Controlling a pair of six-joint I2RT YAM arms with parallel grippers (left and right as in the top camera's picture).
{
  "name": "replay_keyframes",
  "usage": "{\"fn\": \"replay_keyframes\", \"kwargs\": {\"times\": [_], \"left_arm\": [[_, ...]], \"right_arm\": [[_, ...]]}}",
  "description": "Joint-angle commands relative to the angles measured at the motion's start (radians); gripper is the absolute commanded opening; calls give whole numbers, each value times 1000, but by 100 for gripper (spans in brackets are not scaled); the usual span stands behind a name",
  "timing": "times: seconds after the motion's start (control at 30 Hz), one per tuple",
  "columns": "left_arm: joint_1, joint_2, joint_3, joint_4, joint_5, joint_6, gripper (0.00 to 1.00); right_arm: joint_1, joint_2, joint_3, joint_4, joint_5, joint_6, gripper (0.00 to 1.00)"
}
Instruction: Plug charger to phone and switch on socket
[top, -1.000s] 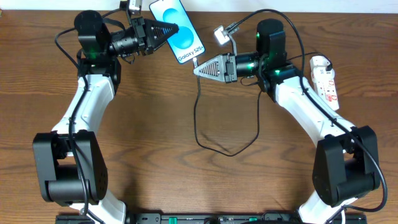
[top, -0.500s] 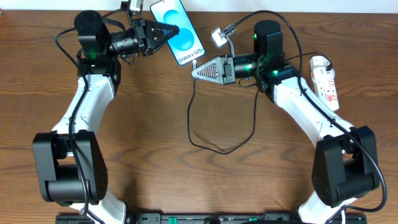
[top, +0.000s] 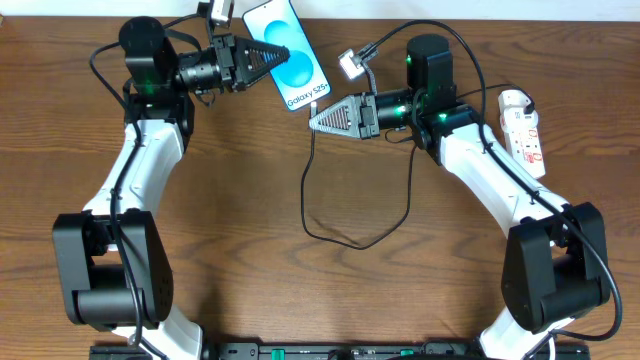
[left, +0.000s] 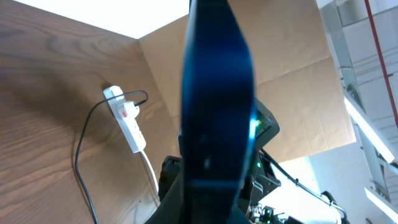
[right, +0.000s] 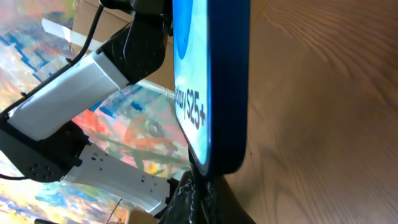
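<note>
My left gripper (top: 272, 54) is shut on the phone (top: 292, 60) and holds it above the table's far edge, blue screen up. The left wrist view shows the phone (left: 217, 93) edge-on between the jaws (left: 211, 202). My right gripper (top: 314, 122) is shut on the plug tip of the charger (top: 345, 240), right at the phone's bottom edge. In the right wrist view the phone (right: 214, 81) stands just above the jaws (right: 199, 190); I cannot tell whether the tip is in the port. The socket (top: 524, 125) lies at the far right in the overhead view, left of centre in the left wrist view (left: 127, 121).
The black cable loops down over the middle of the wooden table (top: 240, 220) and back up to the right. A white cord (left: 149, 171) runs from the socket. A small grey camera (top: 350, 62) sits above the right wrist.
The phone has shifted slightly toward the right gripper. The right gripper has edged down and left under the phone's bottom edge. The cable loop has swung left.
</note>
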Motion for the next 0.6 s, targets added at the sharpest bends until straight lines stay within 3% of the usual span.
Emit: {"fn": "replay_keyframes", "kwargs": {"times": [0.0,0.17,0.3,0.57], "left_arm": [[-6,-11,32,6,114,25,8],[-6,-11,32,6,131,25,8],[2,-11,32,6,119,24,7],[63,-11,31,-32,59,24,7]], "right_arm": [[2,3,8,3,26,-16,1],[2,3,8,-2,-3,-35,1],[0,3,8,-98,0,-132,1],[-40,3,8,-479,385,-323,1]]}}
